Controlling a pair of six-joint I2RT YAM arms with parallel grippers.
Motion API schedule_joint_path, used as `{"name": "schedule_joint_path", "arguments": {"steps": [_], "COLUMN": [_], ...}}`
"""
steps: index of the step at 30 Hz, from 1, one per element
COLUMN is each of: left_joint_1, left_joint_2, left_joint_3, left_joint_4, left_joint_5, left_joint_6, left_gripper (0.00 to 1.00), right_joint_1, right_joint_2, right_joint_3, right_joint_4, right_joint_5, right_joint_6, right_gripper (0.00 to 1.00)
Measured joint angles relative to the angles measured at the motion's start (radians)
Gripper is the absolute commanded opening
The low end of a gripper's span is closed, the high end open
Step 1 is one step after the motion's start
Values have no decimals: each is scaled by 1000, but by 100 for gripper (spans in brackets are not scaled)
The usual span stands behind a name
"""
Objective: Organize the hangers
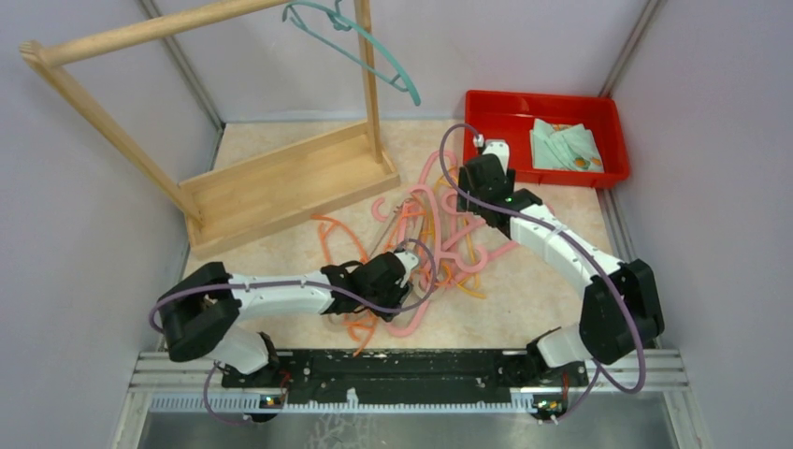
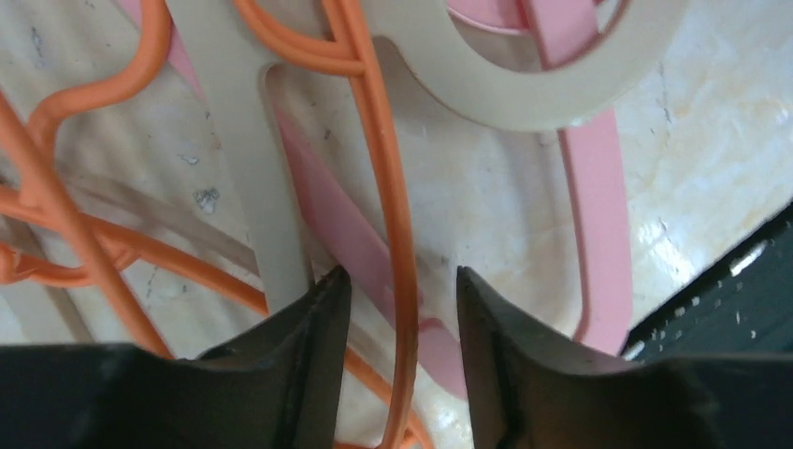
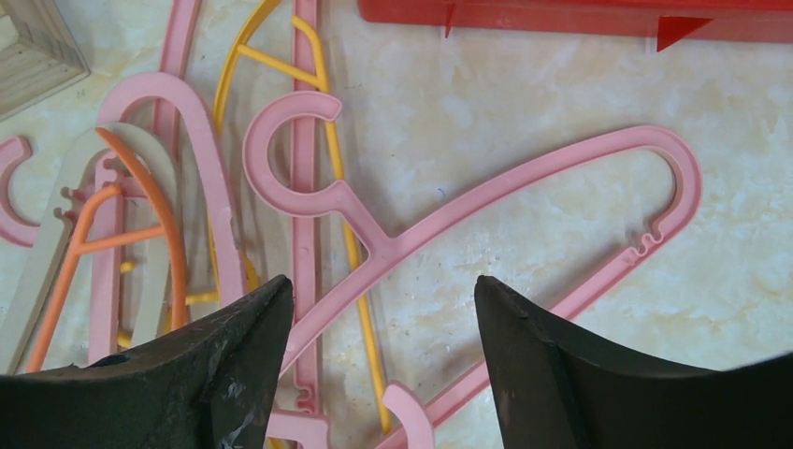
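Amid tangled hangers near the rack, left claw and right claw stand open.

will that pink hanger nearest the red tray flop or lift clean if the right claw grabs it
The thin pink plastic hanger looks moulded and stiff, so probably no flop. It crosses over a yellow plastic hanger, so it may drag that. Gripped on one arm, it would likely tilt.

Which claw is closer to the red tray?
Right. The right claw hangs over a pink hanger just short of the red tray; the left claw sits in the tangled pile, much farther off.
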Motion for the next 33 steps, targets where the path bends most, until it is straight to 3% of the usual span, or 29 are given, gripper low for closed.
{"name": "schedule_joint_path", "arguments": {"steps": [8, 9, 17, 21, 26, 28, 33], "left_joint_1": [0, 0, -1, -1, 1, 4, 4], "left_joint_2": [100, 97, -11, -84, -162, -161, -152], "left_joint_3": [77, 84, 325, 412, 352, 305, 190], "left_joint_4": [-14, -25, -309, -362, -366, -360, -341], "left_joint_5": [-29, -32, -97, -137, -158, -155, -146], "left_joint_6": [13, 13, 18, -1, -31, -48, -64], "left_gripper": [1, 0, 0, 0, 1, 13, 19], "right_joint_1": [0, 0, -5, -9, -9, -12, -14], "right_joint_2": [-38, -46, -61, -61, -61, -61, -61], "right_joint_3": [-8, -13, -65, -72, -72, -72, -72], "right_joint_4": [-11, -10, -9, -3, 11, 14, 15], "right_joint_5": [6, 8, 15, 15, 12, 8, 7], "right_joint_6": [0, 0, 0, 0, -1, -2, -2], "right_gripper": [72, 72, 73, 73, 73, 73, 73]}}
